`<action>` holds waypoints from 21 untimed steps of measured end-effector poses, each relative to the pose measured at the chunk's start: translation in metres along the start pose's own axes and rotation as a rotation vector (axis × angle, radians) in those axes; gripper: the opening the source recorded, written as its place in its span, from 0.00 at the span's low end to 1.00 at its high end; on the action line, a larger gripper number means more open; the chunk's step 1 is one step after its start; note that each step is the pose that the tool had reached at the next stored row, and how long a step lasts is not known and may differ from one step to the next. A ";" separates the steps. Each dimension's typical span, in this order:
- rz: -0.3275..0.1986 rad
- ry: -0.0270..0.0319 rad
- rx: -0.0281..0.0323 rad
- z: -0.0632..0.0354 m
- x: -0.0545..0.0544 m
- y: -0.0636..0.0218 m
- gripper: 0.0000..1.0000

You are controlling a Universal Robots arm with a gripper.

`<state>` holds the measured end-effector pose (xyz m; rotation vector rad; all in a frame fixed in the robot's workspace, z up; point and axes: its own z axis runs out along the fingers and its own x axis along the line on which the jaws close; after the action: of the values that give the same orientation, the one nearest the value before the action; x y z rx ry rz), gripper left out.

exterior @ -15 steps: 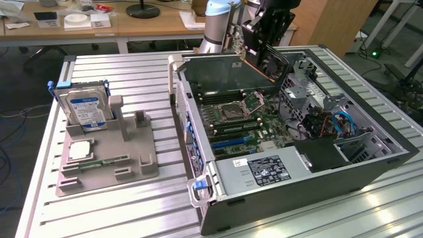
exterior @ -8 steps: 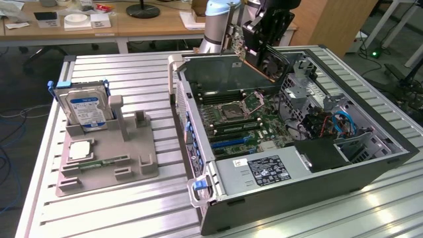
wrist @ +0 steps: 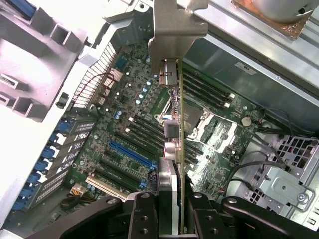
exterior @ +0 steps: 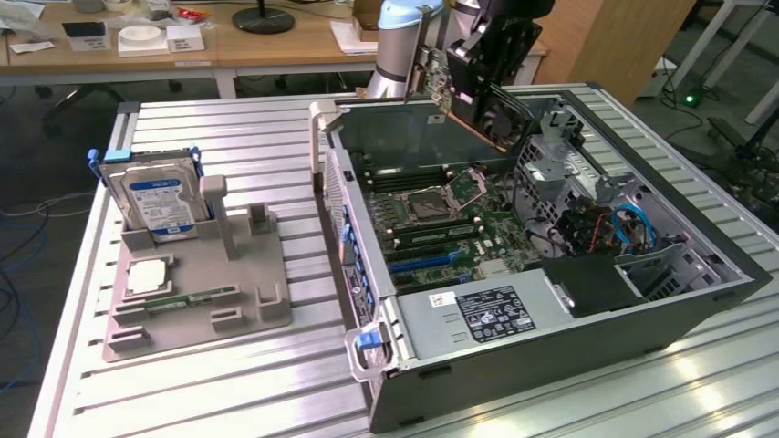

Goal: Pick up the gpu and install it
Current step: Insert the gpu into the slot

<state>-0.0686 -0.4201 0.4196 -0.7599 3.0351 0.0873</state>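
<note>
Partly closed on the gpu, the gripper is holding it tilted above the open case's motherboard, apart from the blue slot, so a skewed descent is probably risking bent contacts or a snagged bracket.

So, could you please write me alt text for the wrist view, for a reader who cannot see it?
The gripper is shut on the gpu, seen edge-on with its silvery bracket at the far end, held above the green motherboard inside the open computer case. A blue expansion slot on the board is empty.
</note>
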 end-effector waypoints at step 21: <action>-0.081 0.0042 -0.0020 -0.0001 0.002 -0.0010 0.28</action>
<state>-0.0703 -0.4221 0.4196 -0.8834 3.0039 0.0880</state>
